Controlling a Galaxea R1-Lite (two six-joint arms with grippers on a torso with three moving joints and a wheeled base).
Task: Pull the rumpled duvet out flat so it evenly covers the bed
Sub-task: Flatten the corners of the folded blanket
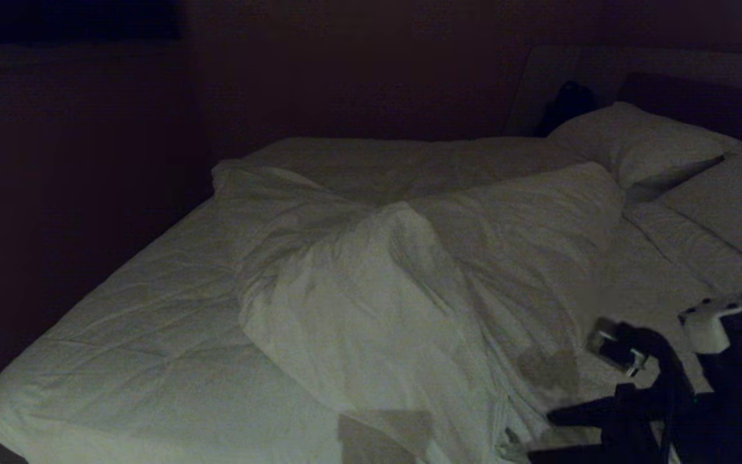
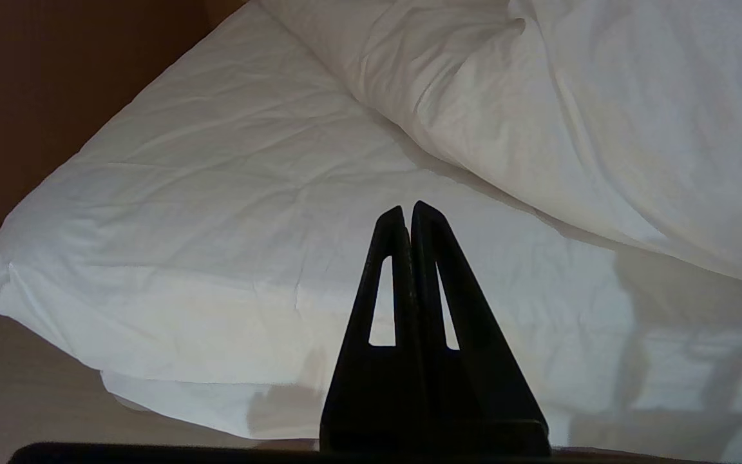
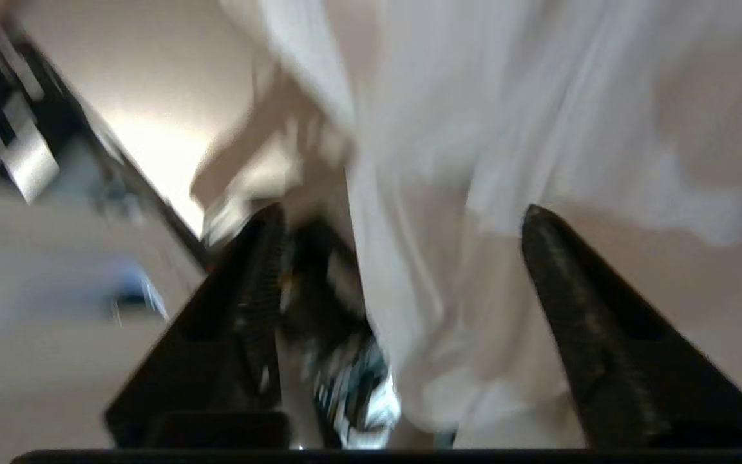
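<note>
While the duvet [image 1: 422,270] lay bunched in a long ridge down the middle of the bed [image 1: 152,335], running from the pillows [image 1: 641,142] toward the near edge, the right gripper [image 3: 397,219] hung at that edge with its fingers spread wide, white cloth draped between them. The left gripper [image 2: 408,209], fingers pressed together, hovered off the bare mattress corner.

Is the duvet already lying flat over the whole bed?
No, the duvet is bunched in a ridge, leaving the bed bare beside it.
</note>
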